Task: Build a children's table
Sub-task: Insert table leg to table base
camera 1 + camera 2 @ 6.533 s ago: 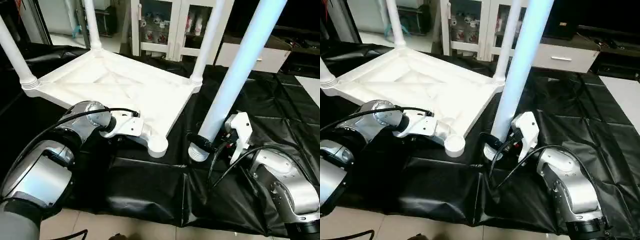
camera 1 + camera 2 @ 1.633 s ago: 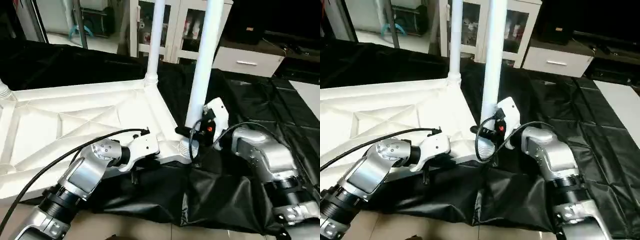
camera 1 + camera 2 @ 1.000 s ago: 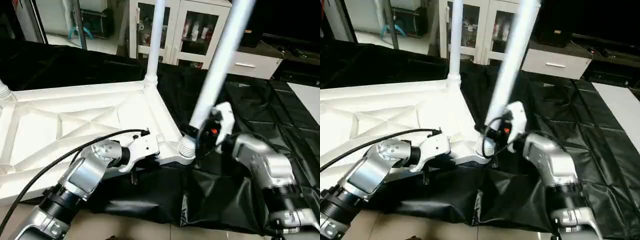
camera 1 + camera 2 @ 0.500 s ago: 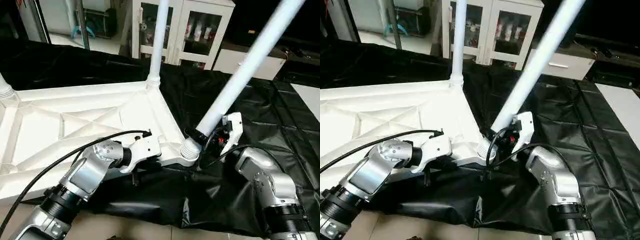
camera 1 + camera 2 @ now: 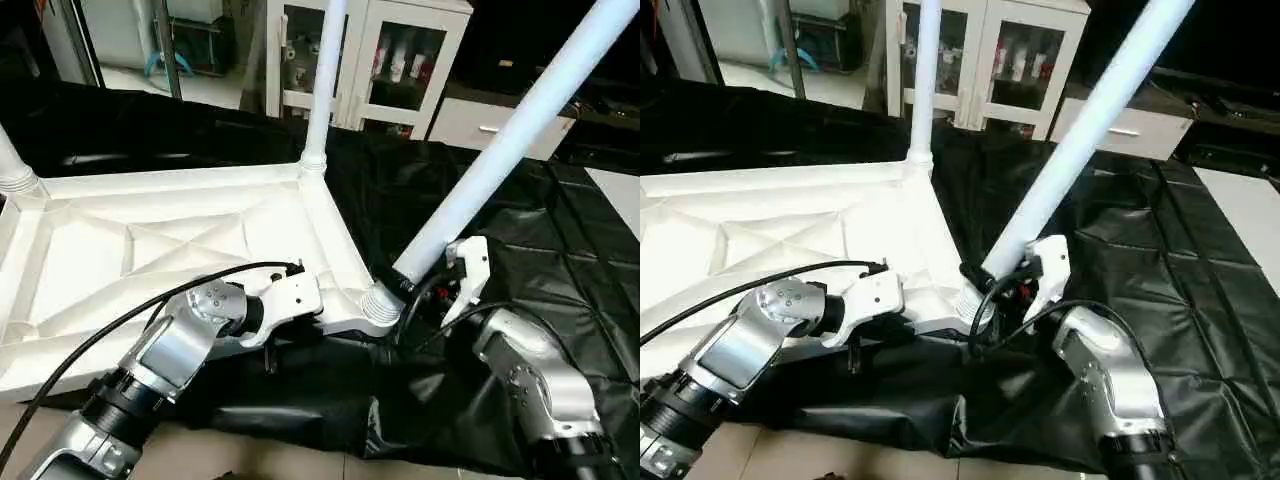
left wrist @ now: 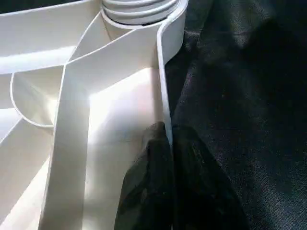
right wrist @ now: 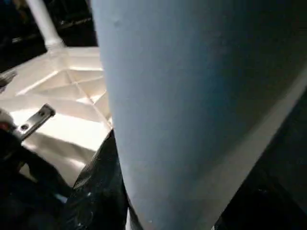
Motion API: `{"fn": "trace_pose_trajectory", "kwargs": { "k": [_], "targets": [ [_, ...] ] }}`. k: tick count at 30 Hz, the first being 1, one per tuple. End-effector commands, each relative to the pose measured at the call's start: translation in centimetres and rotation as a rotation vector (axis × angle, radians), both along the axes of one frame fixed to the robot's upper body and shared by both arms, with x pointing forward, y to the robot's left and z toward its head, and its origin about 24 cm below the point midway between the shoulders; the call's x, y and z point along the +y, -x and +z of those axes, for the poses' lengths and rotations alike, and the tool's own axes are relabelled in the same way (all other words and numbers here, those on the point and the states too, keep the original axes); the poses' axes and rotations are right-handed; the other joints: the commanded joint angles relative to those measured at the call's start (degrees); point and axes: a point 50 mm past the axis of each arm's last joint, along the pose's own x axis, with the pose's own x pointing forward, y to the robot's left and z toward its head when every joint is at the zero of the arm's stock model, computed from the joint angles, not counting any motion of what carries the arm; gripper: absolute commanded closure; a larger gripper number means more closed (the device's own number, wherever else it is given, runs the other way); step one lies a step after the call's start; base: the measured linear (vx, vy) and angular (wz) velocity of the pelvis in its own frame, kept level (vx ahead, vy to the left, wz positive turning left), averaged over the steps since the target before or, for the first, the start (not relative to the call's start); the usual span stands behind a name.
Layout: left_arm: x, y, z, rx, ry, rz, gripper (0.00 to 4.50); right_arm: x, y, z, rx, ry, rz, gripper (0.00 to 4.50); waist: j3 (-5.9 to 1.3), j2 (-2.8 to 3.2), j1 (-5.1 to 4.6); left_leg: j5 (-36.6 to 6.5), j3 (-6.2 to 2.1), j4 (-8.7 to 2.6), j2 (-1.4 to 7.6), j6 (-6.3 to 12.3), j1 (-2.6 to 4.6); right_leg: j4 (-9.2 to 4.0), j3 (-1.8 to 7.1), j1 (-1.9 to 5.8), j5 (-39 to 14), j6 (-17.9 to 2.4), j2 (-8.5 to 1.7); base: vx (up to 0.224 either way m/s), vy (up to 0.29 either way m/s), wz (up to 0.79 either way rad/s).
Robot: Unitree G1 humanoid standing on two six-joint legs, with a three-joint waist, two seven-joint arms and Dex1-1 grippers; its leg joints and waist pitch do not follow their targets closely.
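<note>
Nearest to me, my left pincer [image 6: 165,143] is pinched on the thin side rim of the large white plastic rectangular table top [image 5: 150,250], one black finger inside the wall and one outside, close to the near right corner. The top lies upside down, ribbed underside up, on a black plastic sheet [image 5: 560,230] spread over the floor.

Just beside that grip, my right pincer [image 5: 408,290] is clamped round the thick end of a long tapered white tube leg [image 5: 500,150]. That leg's ribbed foot is at the near right round corner socket [image 5: 380,305], but the leg leans steeply away to the right rather than standing straight. I judge it not properly seated yet; whether it has entered the socket at all, I cannot tell.

Further off, a second white leg [image 5: 325,80] stands upright in the far right corner, and a third [image 5: 12,165] rises from the far left corner. The near left corner is outside my view, so I cannot say if it holds a leg.

Beyond stands a white cabinet with glass doors [image 5: 390,60].

So, as I read it: at least two legs are in, this one needs righting and pressing home, then the table needs turning over.
</note>
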Motion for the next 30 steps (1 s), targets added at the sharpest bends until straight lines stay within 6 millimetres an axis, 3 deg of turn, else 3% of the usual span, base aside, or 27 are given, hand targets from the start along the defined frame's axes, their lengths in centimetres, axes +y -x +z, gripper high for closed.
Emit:
{"fn": "trace_pose_trajectory", "kwargs": {
  "k": [1, 12, 22, 23, 27, 30],
  "targets": [
    [0.3, 0.4, -1.5, 0.046, -0.069, -0.005, 4.5, 0.3, 1.4, -2.5, 0.117, 0.082, 0.071, 2.66, -2.01, 0.84, -0.46, -11.7, -1.32, -4.67, 3.7, -0.83, 0.64, -4.9, 3.08, 1.07, -7.6, -8.8, -5.28, 0.0, 0.0, 0.0],
    [0.4, 0.3, -1.5, 0.048, -0.072, -0.001, 4.5, 0.4, 1.1, -2.4, 0.152, 0.125, 0.121, 2.66, -1.96, 0.67, -0.36, -12.8, -1.33, -4.78, 3.8, -0.87, 0.77, -5.04, 3.1, 0.97, -9.0, -8.8, -5.33, 0.0, 0.0, 0.0],
    [0.3, 0.3, -1.5, 0.047, -0.07, -0.001, 4.5, 0.8, 0.9, -3.5, 0.225, 0.207, 0.152, 2.66, -1.95, 0.6, -0.65, -14.1, -1.39, -4.87, 3.77, -1.58, 0.8, -5.19, 3.1, 0.86, -10.4, -8.5, -5.31, 0.0, 0.0, 0.0],
    [0.3, 0.2, -1.5, 0.046, -0.069, -0.001, 4.5, 0.8, 0.9, -4.5, 0.267, 0.256, 0.148, 2.66, -1.92, 0.5, -0.72, -14.4, -1.4, -4.87, 3.73, -1.6, 0.76, -5.27, 3.14, 0.87, -11.1, -8.4, -5.37, 0.0, 0.0, 0.0],
    [0.3, 0.2, -1.5, 0.045, -0.068, 0.001, 4.5, 0.7, 1.0, -5.3, 0.301, 0.271, 0.137, 2.66, -1.69, 0.38, -0.9, -17.4, -1.6, -5.09, 3.78, -1.78, 0.85, -5.9, 3.17, 0.56, -17.3, -7.2, -5.56, 0.0, 0.0, 0.0],
    [0.4, 0.2, -1.5, 0.045, -0.069, 0.003, 4.5, 0.3, 1.4, -6.0, 0.334, 0.287, 0.134, 2.66, -1.4, 0.37, -1.09, -22.7, -1.91, -5.34, 3.79, -2.66, 1.35, -6.51, 3.27, 0.0, -23.4, -6.1, -5.62, 0.0, 0.0, 0.0]
  ]
}}
